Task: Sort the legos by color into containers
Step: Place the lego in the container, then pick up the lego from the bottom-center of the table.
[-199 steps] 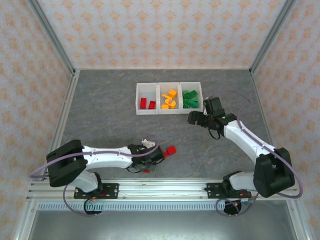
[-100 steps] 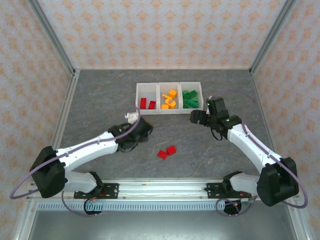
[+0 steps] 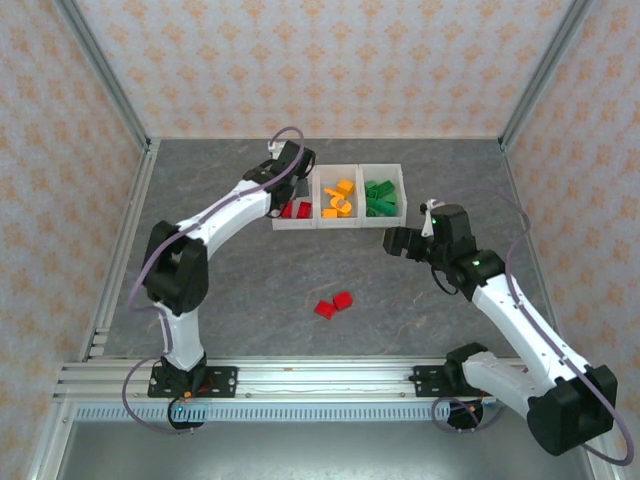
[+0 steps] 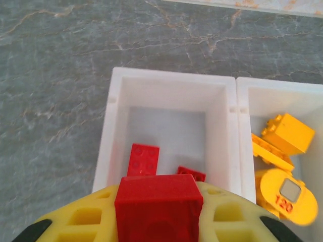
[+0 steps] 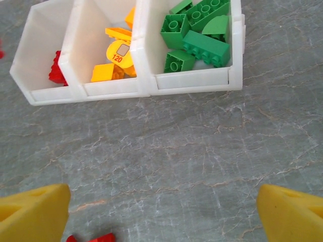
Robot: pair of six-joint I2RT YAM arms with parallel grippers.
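My left gripper [image 4: 159, 214] is shut on a red brick [image 4: 159, 201], held between its yellow fingers [image 4: 75, 222] above the left container [image 4: 113, 131]. Two red legos [image 4: 143, 159] lie inside that bin. In the top view the left gripper [image 3: 287, 193] hangs over the row of containers [image 3: 338, 226]. The middle bin holds orange-yellow legos [image 3: 339, 197] and the right bin green ones [image 3: 380, 198]. Two red legos [image 3: 335, 304] lie loose on the table. My right gripper [image 3: 392, 240] stands open over bare table, its fingertips [image 5: 35, 209] far apart.
The grey stone-patterned table [image 3: 220, 270] is walled by patterned panels and metal rails on three sides. In the right wrist view the loose red legos [image 5: 93, 238] peek in at the bottom edge, in front of the bins [image 5: 194, 80].
The left arm has swung from the near middle of the table up to the left bin, carrying a red brick. The right arm has drifted slightly right and nearer.
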